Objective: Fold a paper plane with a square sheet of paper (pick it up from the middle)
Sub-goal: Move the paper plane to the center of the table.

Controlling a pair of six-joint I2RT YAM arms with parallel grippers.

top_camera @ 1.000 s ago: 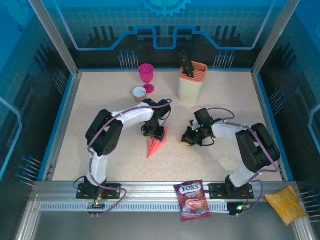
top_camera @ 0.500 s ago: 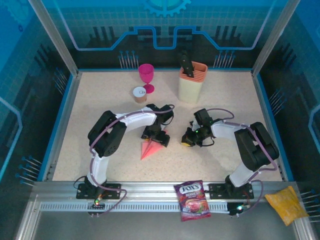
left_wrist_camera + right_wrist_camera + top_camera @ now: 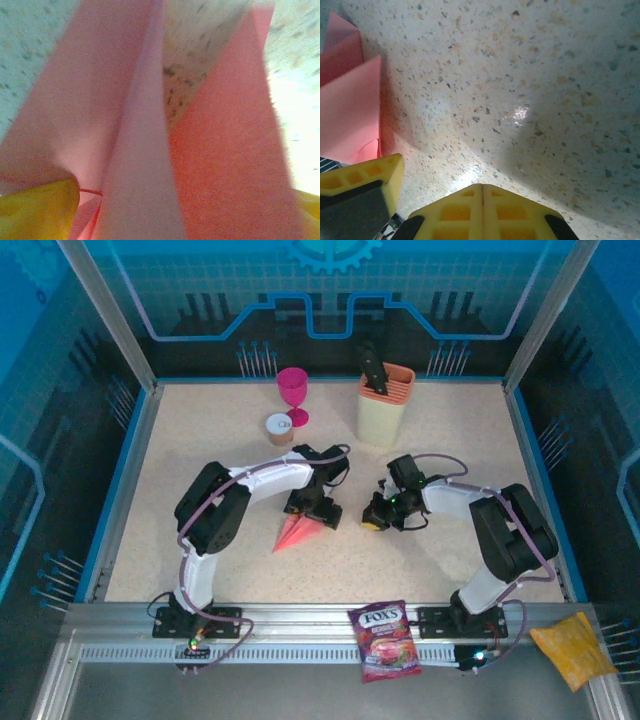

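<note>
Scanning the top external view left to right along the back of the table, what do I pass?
Small paper cup → magenta goblet → beige holder with a black tool in it.

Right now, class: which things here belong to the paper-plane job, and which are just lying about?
Job: paper plane, left gripper letting go of it.
Lying about: magenta goblet, small cup, beige holder, purple candy bag, yellow packet.

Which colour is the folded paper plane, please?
Salmon pink paper plane, clearest in the top external view.
</note>
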